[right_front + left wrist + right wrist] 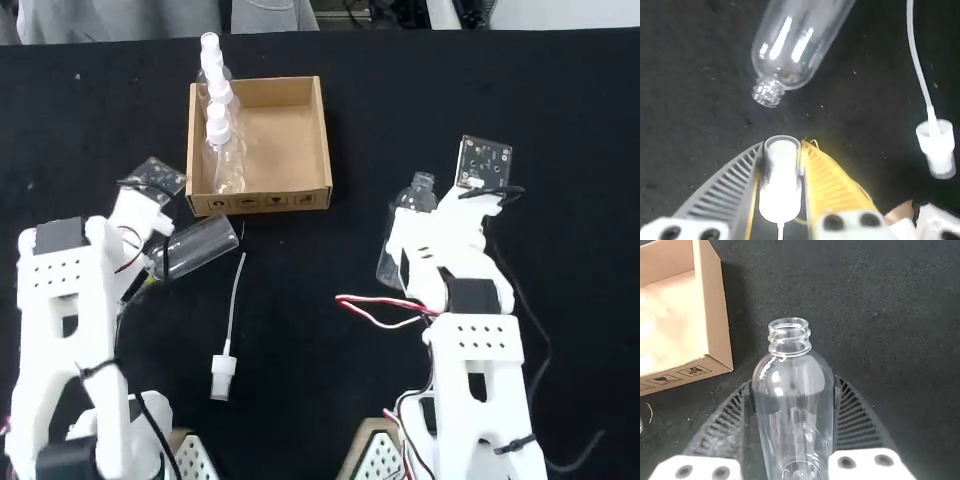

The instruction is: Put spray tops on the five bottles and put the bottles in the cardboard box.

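Surface: a black table (500, 90) runs across the whole high view.

Left arm (60, 290): stands at the lower left of the high view, with its forearm angled up and to the right toward the box. The left gripper (782, 150) is clamped on a white spray top (781, 185), whose open collar points out past the fingertips.

Right arm (470, 350): stands at the lower right and reaches up the frame. The right gripper (792, 385) is closed around the body of a clear bottle (412, 198). The bottle's open threaded neck points away from the arm, and it is held to the right of the box, apart from it.

Cardboard box (262, 200): sits upper centre-left, open at the top. Three clear bottles with tops fitted (225, 160) lie in a line along its left wall. The farthest top sticks out over the far rim.

Second uncapped bottle (195, 245): lies on its side on the table just below the box's lower left corner. Its neck points toward the left gripper and stops just short of the held top.

Loose spray top (222, 375): lies on the table at lower centre, between the two arms. Its thin tube stretches up toward the box.
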Controlling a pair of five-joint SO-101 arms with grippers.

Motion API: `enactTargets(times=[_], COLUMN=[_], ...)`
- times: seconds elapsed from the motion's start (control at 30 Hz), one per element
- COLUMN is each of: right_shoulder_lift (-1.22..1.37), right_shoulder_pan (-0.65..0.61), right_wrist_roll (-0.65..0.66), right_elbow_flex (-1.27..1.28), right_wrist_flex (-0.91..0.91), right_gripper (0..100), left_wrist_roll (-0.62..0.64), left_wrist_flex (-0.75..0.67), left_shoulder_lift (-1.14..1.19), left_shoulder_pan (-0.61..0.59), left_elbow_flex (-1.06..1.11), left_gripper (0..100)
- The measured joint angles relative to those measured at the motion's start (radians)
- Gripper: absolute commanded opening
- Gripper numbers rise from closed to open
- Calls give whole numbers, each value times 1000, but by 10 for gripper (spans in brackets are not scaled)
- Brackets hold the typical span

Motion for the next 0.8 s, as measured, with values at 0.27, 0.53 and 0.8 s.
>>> enactTargets(times=[0.27,0.53,0.8], right_shoulder_lift=[0,0,0], right_shoulder_pan=[0,0,-34], right_wrist_roll=[0,0,0], right_elbow_flex=[0,0,0], right_wrist_flex=[0,0,0], right_gripper=[58,58,57], left_wrist_roll=[81,236,371], left_wrist_flex=[0,-25,-66], left_shoulder_lift=[-124,-215,-313], left_shoulder_pan=[8,95,207], left_elbow_flex=[0,0,0], left_gripper=[30,30,29])
